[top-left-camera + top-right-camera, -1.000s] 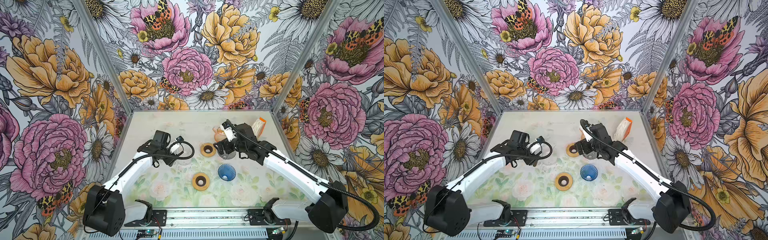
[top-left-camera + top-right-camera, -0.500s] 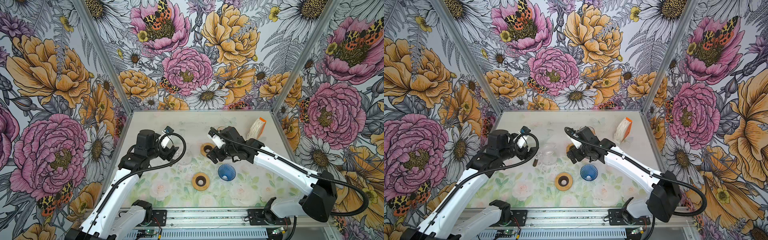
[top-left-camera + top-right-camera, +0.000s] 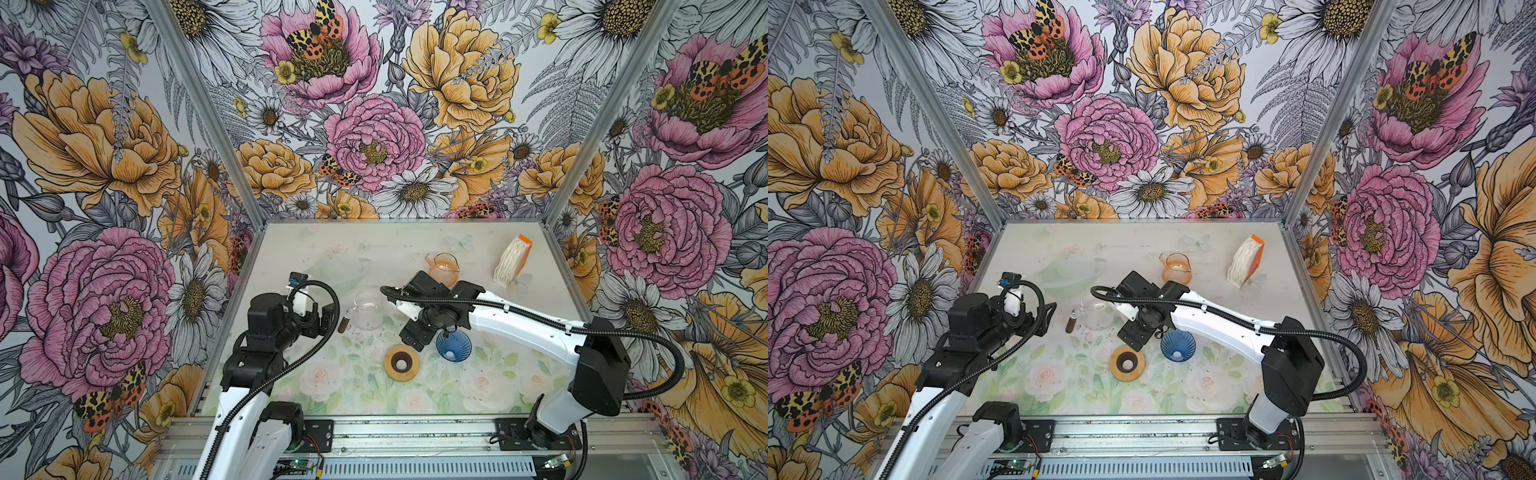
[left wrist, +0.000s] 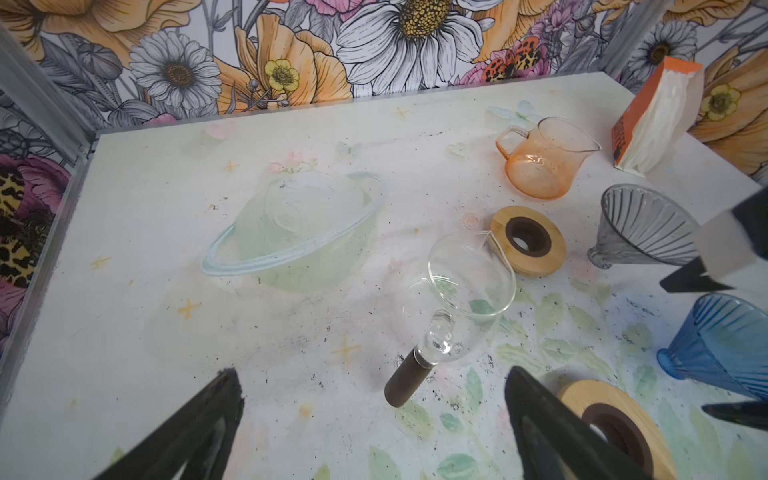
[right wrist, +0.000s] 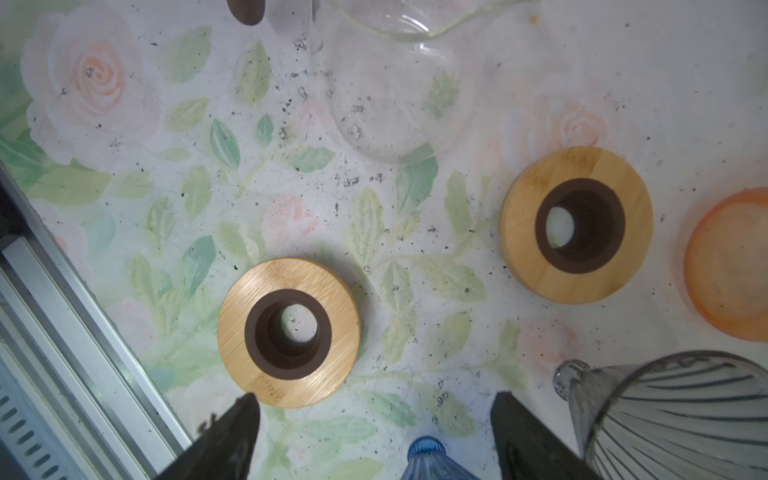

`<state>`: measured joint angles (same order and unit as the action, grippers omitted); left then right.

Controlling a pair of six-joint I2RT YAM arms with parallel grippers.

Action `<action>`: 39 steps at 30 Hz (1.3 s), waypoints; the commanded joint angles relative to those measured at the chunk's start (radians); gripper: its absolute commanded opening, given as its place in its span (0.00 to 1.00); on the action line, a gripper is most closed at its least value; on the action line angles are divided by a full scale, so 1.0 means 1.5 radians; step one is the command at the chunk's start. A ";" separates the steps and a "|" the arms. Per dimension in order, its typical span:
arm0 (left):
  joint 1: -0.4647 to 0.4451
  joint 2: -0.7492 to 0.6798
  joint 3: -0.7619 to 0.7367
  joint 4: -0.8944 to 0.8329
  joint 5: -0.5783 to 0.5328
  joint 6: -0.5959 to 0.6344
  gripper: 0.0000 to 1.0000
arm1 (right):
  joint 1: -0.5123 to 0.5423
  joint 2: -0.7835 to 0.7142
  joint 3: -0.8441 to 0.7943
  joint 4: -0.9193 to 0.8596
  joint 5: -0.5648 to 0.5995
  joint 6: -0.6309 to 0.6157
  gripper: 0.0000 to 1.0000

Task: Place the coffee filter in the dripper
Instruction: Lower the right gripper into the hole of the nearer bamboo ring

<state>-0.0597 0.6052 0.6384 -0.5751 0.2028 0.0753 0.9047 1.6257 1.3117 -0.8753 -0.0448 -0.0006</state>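
Your coffee filters stand packed in an orange box, upper right of the desk, well apart from the blue dripper. The left end effector and right end effector both gape wide, empty. The paper looks thin and limp, so pinch one exposed edge. At this distance I can't tell whether the sheets cling together.

Both top views overlook the table; the right wrist camera looks down closely, the left one across the table.
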 commanded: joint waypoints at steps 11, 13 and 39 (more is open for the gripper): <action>0.070 -0.012 -0.049 0.047 0.006 -0.082 0.99 | 0.037 0.084 0.006 0.009 0.014 -0.049 0.79; 0.070 -0.014 -0.053 0.048 0.011 -0.084 0.99 | 0.042 0.090 0.002 0.023 0.007 -0.057 0.78; 0.059 -0.003 -0.060 0.051 0.019 -0.083 0.99 | 0.066 0.138 -0.048 0.078 -0.040 -0.094 0.66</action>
<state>0.0349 0.5983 0.5617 -0.5259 0.2066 -0.0467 0.9966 1.8149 1.2327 -0.7731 -0.0841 -0.1257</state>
